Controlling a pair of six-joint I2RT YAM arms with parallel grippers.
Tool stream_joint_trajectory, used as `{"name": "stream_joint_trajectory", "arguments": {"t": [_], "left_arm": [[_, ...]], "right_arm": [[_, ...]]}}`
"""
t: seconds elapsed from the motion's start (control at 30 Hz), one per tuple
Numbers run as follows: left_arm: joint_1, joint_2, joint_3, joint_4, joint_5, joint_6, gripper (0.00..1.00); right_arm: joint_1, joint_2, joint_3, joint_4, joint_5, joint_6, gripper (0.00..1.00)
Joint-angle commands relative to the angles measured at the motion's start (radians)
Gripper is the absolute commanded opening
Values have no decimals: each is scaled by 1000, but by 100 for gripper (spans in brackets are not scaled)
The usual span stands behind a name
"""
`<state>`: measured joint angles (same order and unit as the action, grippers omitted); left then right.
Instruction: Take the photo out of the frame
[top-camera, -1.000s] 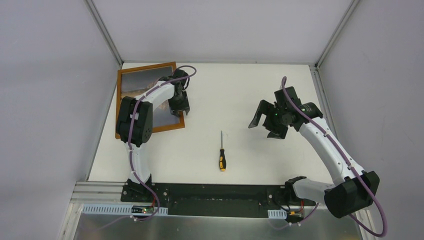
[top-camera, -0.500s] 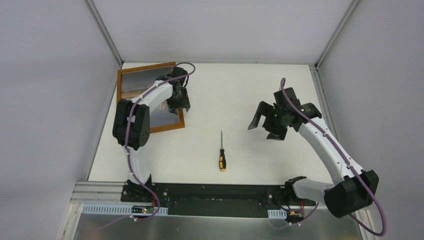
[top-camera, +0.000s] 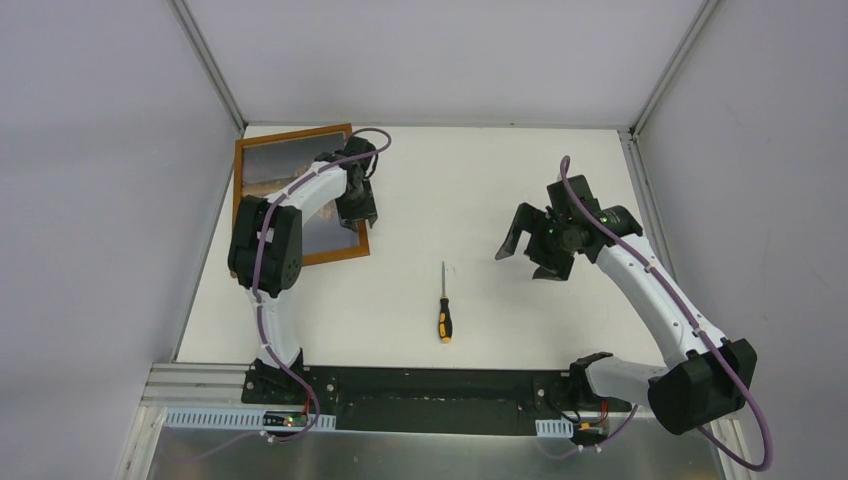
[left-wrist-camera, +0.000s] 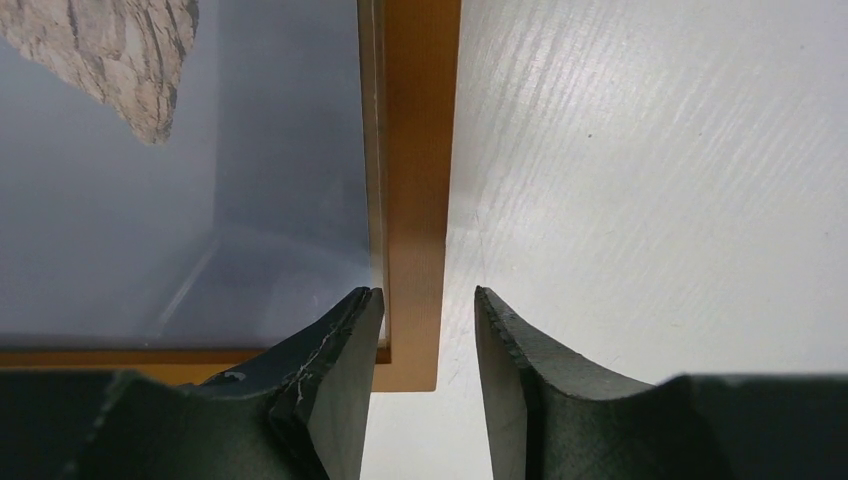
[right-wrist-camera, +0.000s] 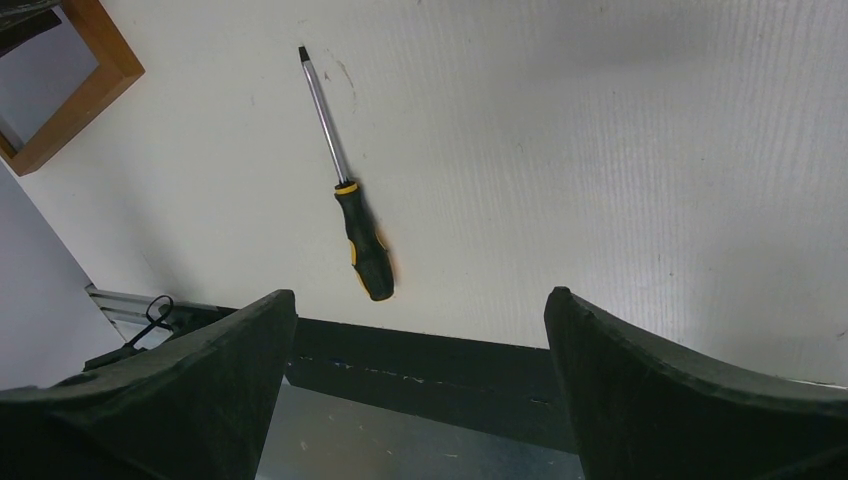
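The photo (left-wrist-camera: 180, 200) lies face up inside the frame (left-wrist-camera: 415, 200), which sits flat at the far left corner of the surface (top-camera: 480, 180) with its long axis running from far to near, slightly skewed. As I read it, the photo is not out yet. What matters for my next move is the frame's right-hand rail. In the left wrist view it runs straight away from the left gripper (left-wrist-camera: 425, 300), and the fingers straddle it across its width, just short of the near right corner. One tip sits over the rail's inner edge where it meets the photo. The other is outside the rail, over bare surface, with a sliver of gap between it and the wood. So these fingers are parted around the rail and not clamped on it. I cannot tell whether the inner tip touches. The left arm is plainly the nearer one. The right gripper (right-wrist-camera: 420, 295) hangs well apart, across the surface, its fingers spread wide and grasping nothing. A screwdriver (right-wrist-camera: 350, 220) lies between the two arms, its blade pointing away from the bases. I judge a pinch on that rail would let me tip the frame.
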<state>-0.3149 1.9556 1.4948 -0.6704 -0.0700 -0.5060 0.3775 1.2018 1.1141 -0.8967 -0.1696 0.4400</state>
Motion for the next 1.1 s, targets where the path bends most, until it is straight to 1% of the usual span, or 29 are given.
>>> {"name": "stream_joint_trajectory", "arguments": {"t": [0.0, 0.2, 0.33, 0.47, 0.6, 0.63, 0.73, 0.8, 0.9, 1.07], "left_arm": [[-7, 27, -5, -18, 1, 0, 41], [-14, 44, -4, -18, 4, 3, 41], [-19, 58, -5, -18, 6, -5, 38], [-25, 69, -4, -18, 9, -3, 25], [-29, 72, -3, -28, 10, 4, 7], [-29, 68, 2, -38, 10, 5, 1], [-30, 39, 28, -71, 26, 1, 0], [-30, 4, 48, -91, 52, -2, 0], [-32, -56, 71, -127, 68, -27, 0], [-43, -151, 53, -137, 166, -64, 0]], "right_arm": [[3, -4, -15, 4, -13, -7, 99], [2, -3, -23, 9, -14, -9, 99], [3, 8, -21, 18, -19, -10, 99], [4, 22, -19, 36, -16, -9, 99], [20, 50, -16, 66, -10, 1, 99], [29, 58, -15, 77, -5, 3, 99], [70, 85, -8, 123, 20, 25, 99], [84, 108, -11, 172, -1, 65, 99], [97, 146, -27, 306, -61, 164, 97], [134, 236, -19, 499, -112, 287, 96]]}}
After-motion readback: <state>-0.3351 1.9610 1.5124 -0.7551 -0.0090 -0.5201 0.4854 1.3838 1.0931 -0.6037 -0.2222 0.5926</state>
